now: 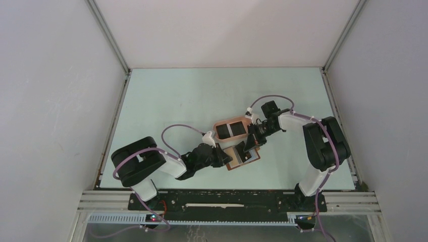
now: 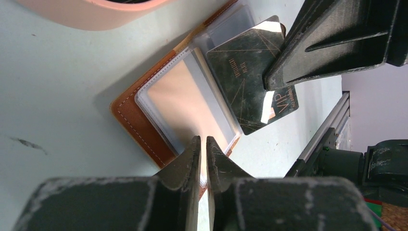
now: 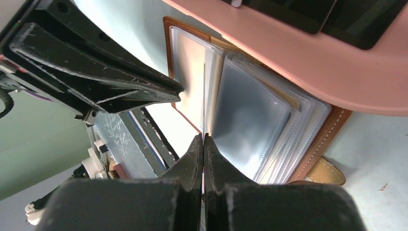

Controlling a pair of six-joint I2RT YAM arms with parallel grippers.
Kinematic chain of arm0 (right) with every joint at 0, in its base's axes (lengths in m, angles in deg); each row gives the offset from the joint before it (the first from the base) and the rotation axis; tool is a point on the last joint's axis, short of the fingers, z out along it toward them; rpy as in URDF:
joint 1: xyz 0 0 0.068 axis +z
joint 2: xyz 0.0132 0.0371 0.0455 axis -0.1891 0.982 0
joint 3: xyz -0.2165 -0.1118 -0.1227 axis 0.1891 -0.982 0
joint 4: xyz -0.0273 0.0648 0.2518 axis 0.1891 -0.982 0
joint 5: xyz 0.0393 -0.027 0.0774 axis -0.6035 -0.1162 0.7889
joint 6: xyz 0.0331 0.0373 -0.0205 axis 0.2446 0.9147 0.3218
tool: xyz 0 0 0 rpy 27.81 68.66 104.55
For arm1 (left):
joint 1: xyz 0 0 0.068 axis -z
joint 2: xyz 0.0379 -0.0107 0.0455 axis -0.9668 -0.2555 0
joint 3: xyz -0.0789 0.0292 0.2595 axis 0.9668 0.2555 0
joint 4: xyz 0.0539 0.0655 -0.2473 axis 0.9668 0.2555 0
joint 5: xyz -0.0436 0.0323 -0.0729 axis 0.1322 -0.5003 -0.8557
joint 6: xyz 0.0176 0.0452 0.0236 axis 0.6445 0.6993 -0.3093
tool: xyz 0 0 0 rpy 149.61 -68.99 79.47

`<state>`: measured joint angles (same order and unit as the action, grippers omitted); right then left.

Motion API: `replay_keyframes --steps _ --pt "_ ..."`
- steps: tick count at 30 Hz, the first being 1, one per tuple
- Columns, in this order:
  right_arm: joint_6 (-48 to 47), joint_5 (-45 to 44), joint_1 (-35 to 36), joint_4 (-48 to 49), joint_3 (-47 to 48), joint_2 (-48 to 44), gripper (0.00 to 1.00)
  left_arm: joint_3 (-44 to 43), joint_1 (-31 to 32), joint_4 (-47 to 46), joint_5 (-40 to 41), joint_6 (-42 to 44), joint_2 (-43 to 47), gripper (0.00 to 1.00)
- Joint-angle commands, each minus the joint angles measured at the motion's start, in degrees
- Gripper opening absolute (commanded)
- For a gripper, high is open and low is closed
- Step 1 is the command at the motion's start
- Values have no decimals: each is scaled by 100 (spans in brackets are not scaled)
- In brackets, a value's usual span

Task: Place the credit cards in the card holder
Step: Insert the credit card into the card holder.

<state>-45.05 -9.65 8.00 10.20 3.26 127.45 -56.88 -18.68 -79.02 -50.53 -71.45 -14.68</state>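
Observation:
The card holder lies open on the table, brown leather with clear sleeves fanned out. My right gripper is shut on a black credit card marked VIP and holds it slanted over the sleeves. That card shows edge-on in the right wrist view, above my right gripper. My left gripper is nearly shut at the holder's near edge, its jaws pressing on the left-hand page. Two more black cards lie in the pink tray.
The pink oval tray sits right behind the card holder, almost touching it; its rim shows in both wrist views. The two arms crowd close together over the holder. The table's metal front rail lies in front of it.

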Motion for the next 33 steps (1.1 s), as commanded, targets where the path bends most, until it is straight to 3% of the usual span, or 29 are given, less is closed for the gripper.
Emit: replay_keyframes --steps 1,33 --pt "60 -269 13 60 -10 123 0 -143 44 107 14 15 -88 13" --pt "215 -732 282 -6 228 434 0 -135 44 72 -29 9 -122 13"
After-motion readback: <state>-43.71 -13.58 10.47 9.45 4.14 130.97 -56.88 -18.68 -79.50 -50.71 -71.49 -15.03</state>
